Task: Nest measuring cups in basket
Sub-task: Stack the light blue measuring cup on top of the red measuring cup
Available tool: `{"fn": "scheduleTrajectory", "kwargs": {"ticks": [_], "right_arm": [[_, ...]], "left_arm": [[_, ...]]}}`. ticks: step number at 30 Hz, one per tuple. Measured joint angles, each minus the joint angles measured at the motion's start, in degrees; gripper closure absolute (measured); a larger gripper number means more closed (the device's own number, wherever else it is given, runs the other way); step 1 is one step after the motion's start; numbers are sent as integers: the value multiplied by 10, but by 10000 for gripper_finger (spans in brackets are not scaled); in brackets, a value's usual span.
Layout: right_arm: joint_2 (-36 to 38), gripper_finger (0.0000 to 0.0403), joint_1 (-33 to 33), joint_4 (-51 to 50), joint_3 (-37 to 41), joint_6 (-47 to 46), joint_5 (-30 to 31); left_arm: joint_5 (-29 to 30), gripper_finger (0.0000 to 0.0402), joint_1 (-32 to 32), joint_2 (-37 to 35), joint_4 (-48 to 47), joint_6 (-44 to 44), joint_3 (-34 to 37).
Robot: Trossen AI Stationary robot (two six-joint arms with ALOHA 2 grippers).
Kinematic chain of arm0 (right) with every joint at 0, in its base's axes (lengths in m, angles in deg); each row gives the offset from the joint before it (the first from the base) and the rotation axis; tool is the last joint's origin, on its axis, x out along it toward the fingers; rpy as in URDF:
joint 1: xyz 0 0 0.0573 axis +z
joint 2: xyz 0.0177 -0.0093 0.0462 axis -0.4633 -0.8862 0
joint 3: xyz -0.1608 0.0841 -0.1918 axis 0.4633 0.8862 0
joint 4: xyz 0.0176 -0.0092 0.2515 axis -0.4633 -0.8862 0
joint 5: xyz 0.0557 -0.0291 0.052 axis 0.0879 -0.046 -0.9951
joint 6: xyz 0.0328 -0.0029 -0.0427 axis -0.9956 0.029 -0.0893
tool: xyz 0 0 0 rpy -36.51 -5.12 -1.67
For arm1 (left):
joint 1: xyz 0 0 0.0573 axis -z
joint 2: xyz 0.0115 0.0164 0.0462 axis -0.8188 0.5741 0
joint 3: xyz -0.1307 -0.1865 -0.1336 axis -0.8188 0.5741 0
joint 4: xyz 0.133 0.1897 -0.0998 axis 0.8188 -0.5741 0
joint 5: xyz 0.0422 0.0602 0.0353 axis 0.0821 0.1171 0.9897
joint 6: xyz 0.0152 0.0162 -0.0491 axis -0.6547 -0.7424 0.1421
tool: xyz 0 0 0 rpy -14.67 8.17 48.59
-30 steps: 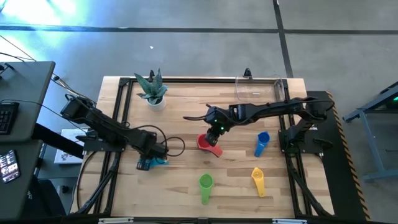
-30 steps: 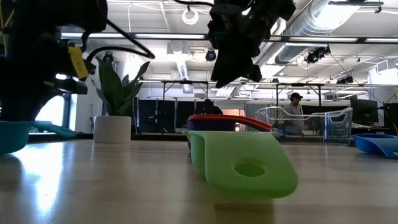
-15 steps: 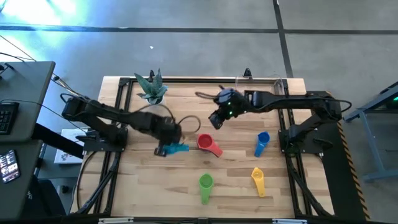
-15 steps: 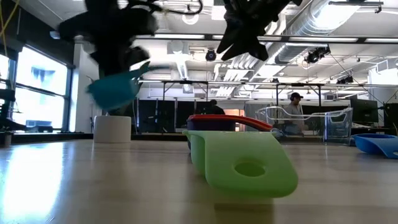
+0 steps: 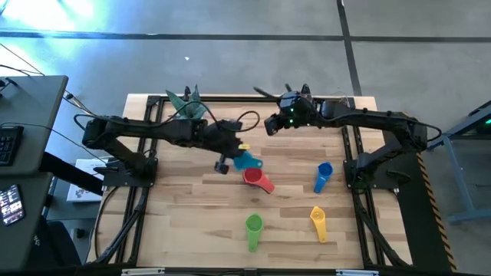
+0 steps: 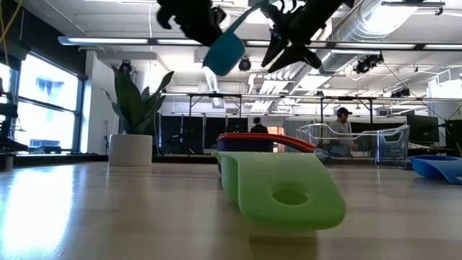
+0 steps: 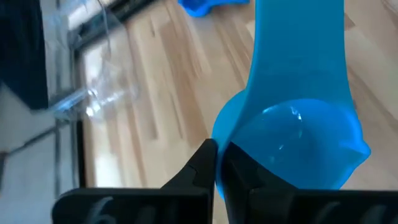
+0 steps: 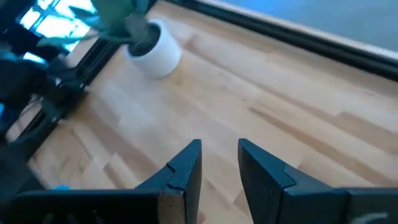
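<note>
High view shows the left gripper (image 5: 230, 159) clamped on the teal plastic measuring cup (image 5: 247, 161), above the red plastic measuring cup (image 5: 254, 177). Its hold on the rim looks thin, so the cup may slip or tilt and miss the red one. The right gripper (image 5: 270, 125), part open and empty, waits near the clear plastic basket (image 5: 337, 101).

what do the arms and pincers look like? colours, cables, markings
Both arms are dark, jointed links. Left arm trails a looping black cable; a yellow tag sits near its pincer. Right arm shows a green light near its pincer. Pincer fingers are dark, flat and angular.
</note>
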Motion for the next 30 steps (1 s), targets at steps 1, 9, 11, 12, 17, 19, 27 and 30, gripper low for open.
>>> {"fn": "scheduleTrajectory", "kwargs": {"ticks": [1, 9, 11, 12, 17, 19, 27, 30], "right_arm": [[0, 307, -5, 0, 0, -2, 1], [0, 307, -28, -5, 0, -12, 1], [0, 307, -28, -8, 0, -15, 1], [0, 307, -28, -11, 0, -15, 1], [0, 307, -28, -33, 0, -27, 10], [0, 307, -28, -42, 0, -29, 16], [0, 307, -27, -68, 0, -40, 22], [0, 307, -27, -69, 0, -40, 22]], "left_arm": [[0, 400, 0, 9, 10, -11, -7], [-18, 400, 0, 92, -2, -79, -62], [-27, 400, 0, 109, -7, -81, -69], [-31, 400, 0, 119, -7, -82, -71], [-35, 400, 0, 156, -23, -98, -84], [-41, 400, 0, 168, -26, -97, -88], [-64, 400, -3, 187, -32, -92, -88], [-66, 400, -5, 190, -29, -92, -89]]}}
